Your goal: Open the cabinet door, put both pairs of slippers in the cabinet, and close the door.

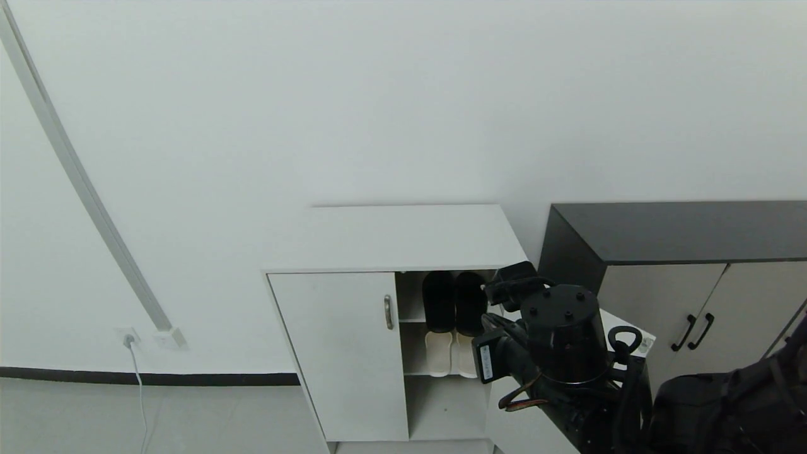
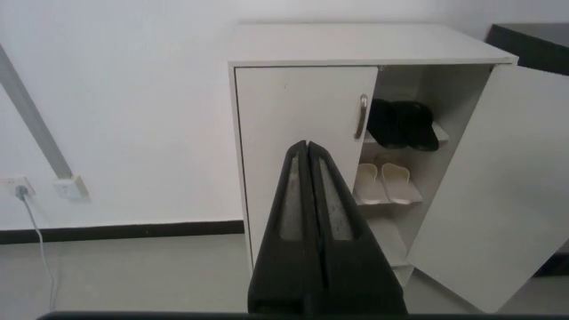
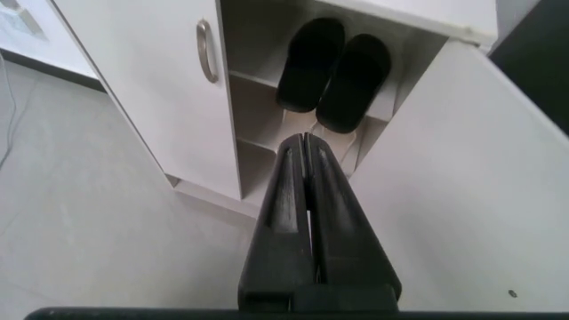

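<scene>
White wall and pale floor frame the white cabinet (image 1: 384,239), which stands against the wall with a dark cabinet (image 1: 674,233) just beside it on the robot's right and a wall socket (image 1: 129,337) well apart on the other side.

The cabinet's left door (image 1: 340,353) is shut, its metal handle (image 1: 388,312) at the inner edge. The right door (image 2: 498,178) stands swung out toward the robot, baring three compartments.

The black slippers (image 1: 454,301) lie as a pair on the cabinet's top shelf. The white slippers (image 1: 449,353) lie on the shelf directly beneath them. The lowest compartment holds nothing.

Each pair sits side by side, touching. Their long axes run front to back, into the cabinet's depth. Toes seem to point at the cabinet's back panel and heels at the opening, though the far ends are too dim to be sure.

The right gripper (image 3: 307,142) hangs in front of the open compartments, near the swung door, its fingers pressed together and holding nothing. The left gripper (image 2: 308,147) hangs farther out, facing the cabinet's shut door, its fingers likewise together and empty.

By this evidence, the opening and both stowing steps look complete. What appears left is one step: pushing the right door back to the cabinet front.
</scene>
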